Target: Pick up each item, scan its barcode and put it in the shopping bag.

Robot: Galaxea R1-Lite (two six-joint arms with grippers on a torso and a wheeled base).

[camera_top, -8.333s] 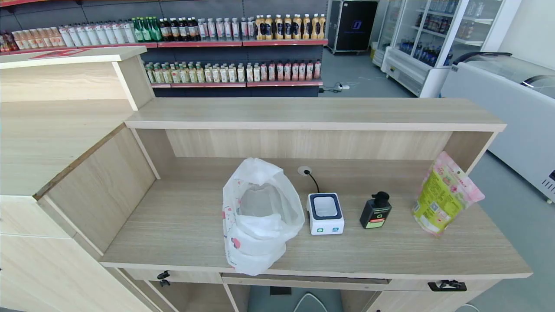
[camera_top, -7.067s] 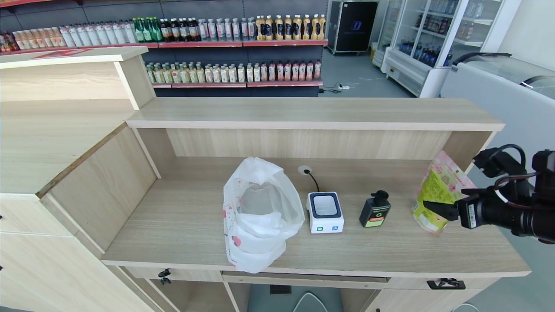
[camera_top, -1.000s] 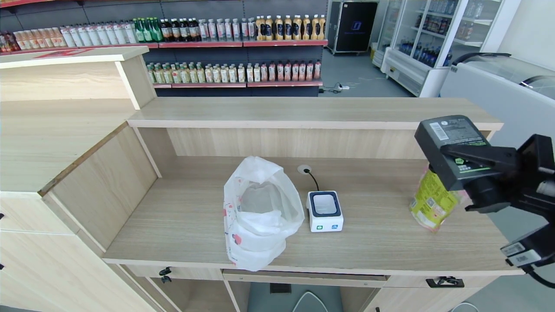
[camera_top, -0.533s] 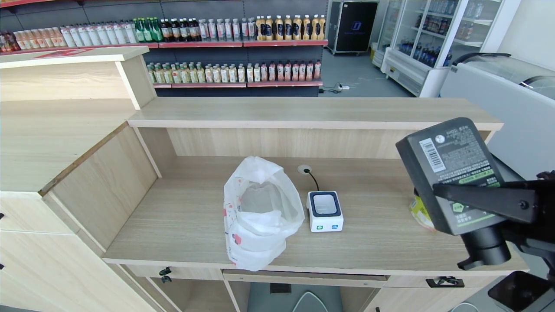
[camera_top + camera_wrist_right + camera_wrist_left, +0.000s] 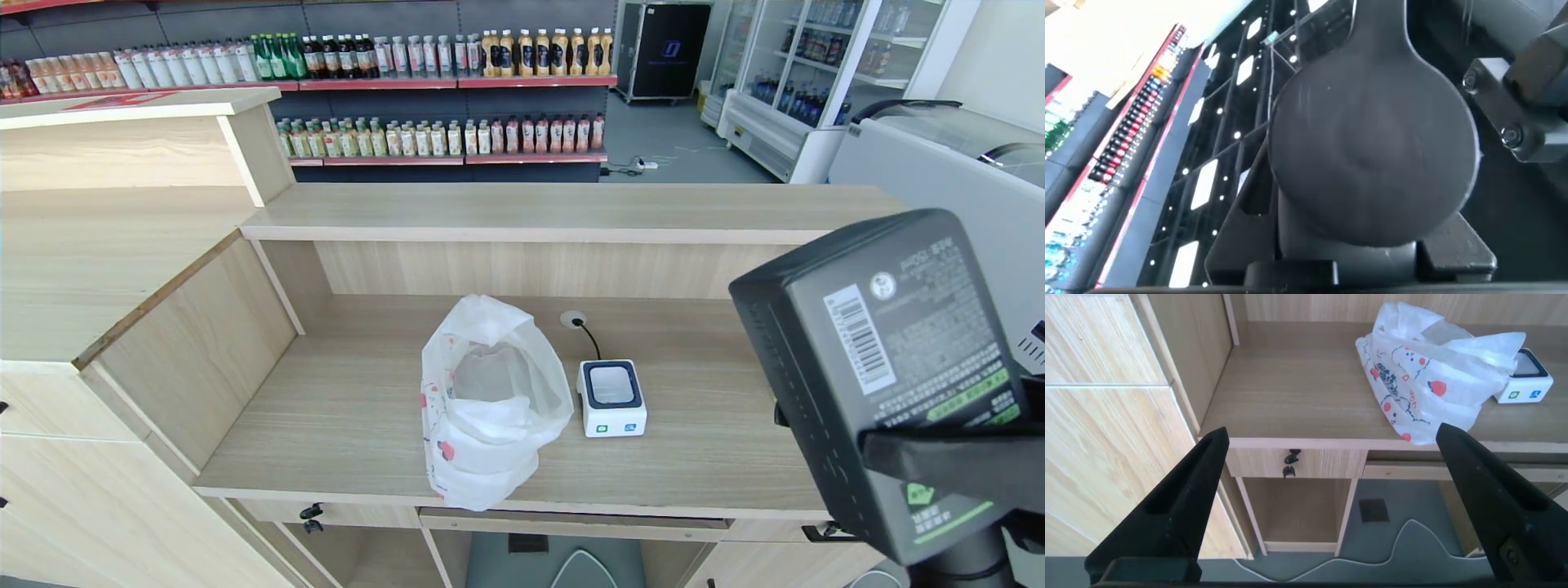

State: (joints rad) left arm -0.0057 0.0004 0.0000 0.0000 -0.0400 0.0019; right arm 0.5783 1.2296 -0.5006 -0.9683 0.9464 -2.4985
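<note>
Black flat-sided plastic pump bottle [image 5: 882,384] is in the air at the robot's right, close to the head camera and in front of the right end of the light wooden counter [image 5: 326,425]; it touches nothing on the counter. It is tilted with its flat base uppermost and its pump end low, and its back face with a white barcode label [image 5: 857,339] is turned to the head camera. The right gripper [image 5: 939,469] grasps this bottle: one dark finger lies across the lower part of the back face, and the other finger is hidden behind the body. In the right wrist view the round black pump head [image 5: 1372,155] sits just before the lens. The white thin plastic shopping bag [image 5: 490,408] with red and dark prints stands near the middle of the counter, its mouth open upward. Just beside it, on the robot's right, is the small white box scanner [image 5: 612,398] with a dark-framed window on top; a black cable goes from it to a round hole [image 5: 574,320] in the counter behind. The bottle is well apart from both. The left gripper [image 5: 1331,502] hangs before the front edge of the counter, on the bag's side, with its two fingers spread wide and nothing between them. Behind the counter stand long shelves of drink bottles [image 5: 441,135] and glass-door fridges [image 5: 784,82].
</note>
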